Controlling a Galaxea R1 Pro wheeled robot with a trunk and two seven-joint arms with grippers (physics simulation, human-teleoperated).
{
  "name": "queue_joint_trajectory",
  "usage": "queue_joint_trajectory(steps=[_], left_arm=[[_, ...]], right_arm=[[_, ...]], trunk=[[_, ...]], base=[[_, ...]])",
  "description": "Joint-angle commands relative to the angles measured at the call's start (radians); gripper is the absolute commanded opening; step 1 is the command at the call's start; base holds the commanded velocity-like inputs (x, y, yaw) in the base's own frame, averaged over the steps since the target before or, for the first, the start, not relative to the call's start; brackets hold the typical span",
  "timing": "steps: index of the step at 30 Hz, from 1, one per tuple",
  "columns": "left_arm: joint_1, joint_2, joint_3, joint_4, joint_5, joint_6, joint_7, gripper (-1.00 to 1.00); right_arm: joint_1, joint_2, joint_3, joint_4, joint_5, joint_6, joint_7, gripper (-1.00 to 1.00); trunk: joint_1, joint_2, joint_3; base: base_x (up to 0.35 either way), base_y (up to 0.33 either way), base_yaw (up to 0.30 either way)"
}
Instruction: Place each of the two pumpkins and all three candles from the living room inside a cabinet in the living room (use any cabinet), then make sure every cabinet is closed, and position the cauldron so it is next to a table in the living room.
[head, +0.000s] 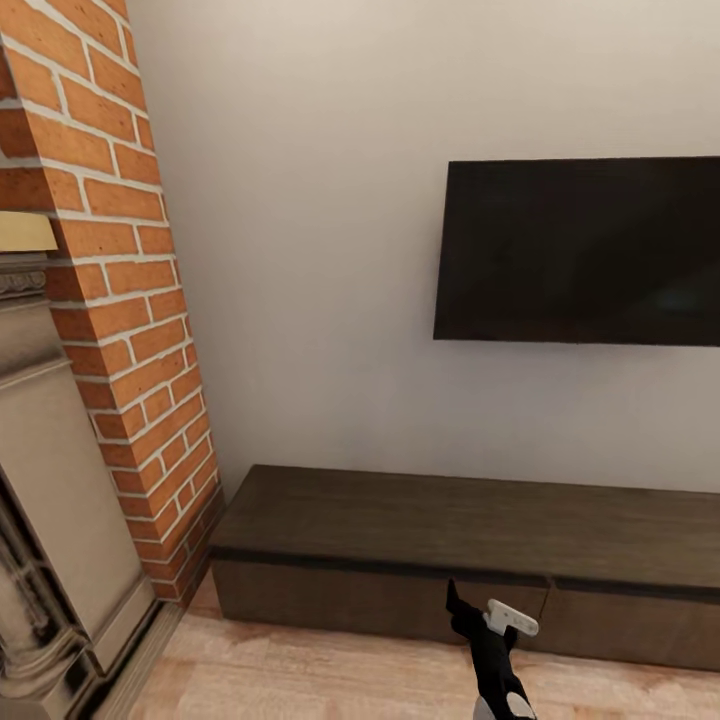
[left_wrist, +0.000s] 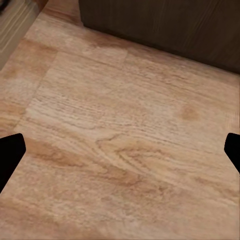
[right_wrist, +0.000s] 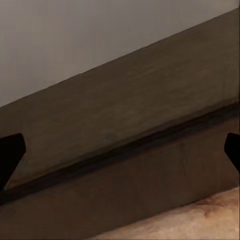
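The long, low dark brown cabinet stands against the white wall, its drawer fronts flush and shut. My right arm rises in front of it. In the right wrist view, the right gripper is open and empty, its black fingertips wide apart, facing the cabinet's top and front. My left gripper is also open and empty, over the wood plank floor, with the cabinet's base beyond. The pumpkins, candles, cauldron and table are out of view.
A red brick fireplace column with a pale stone surround stands left of the cabinet. A black TV hangs on the wall above the cabinet. Light wood floor lies in front of it.
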Motion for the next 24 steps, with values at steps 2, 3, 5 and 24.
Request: queue_joint_trajectory(steps=[2,3,5,24], left_arm=[[0.0,0.0,-0.002,-0.004,0.006,-0.001,0.001,1.0],[0.0,-0.001,-0.002,-0.005,0.006,-0.001,0.001,1.0],[0.0,-0.01,-0.001,-0.014,0.005,-0.002,0.0,1.0],[0.0,-0.133,-0.055,-1.055,0.008,0.824,0.098,1.0]], right_arm=[[-0.003,0.019,-0.001,-0.069,-0.005,0.002,-0.001,1.0],[-0.003,0.024,-0.001,-0.083,-0.006,0.003,0.0,1.0],[-0.004,0.031,-0.002,-0.092,-0.003,-0.005,0.001,1.0],[0.011,0.037,-0.001,-0.258,-0.129,0.036,0.003,1.0]], trunk=[[0.008,-0.015,-0.007],[0.012,-0.022,-0.011],[0.019,-0.036,-0.017],[0.069,-0.127,-0.058]], base=[[0.0,0.0,0.0],[0.0,0.0,0.0],[0.0,0.0,0.0],[0.0,0.0,0.0]])
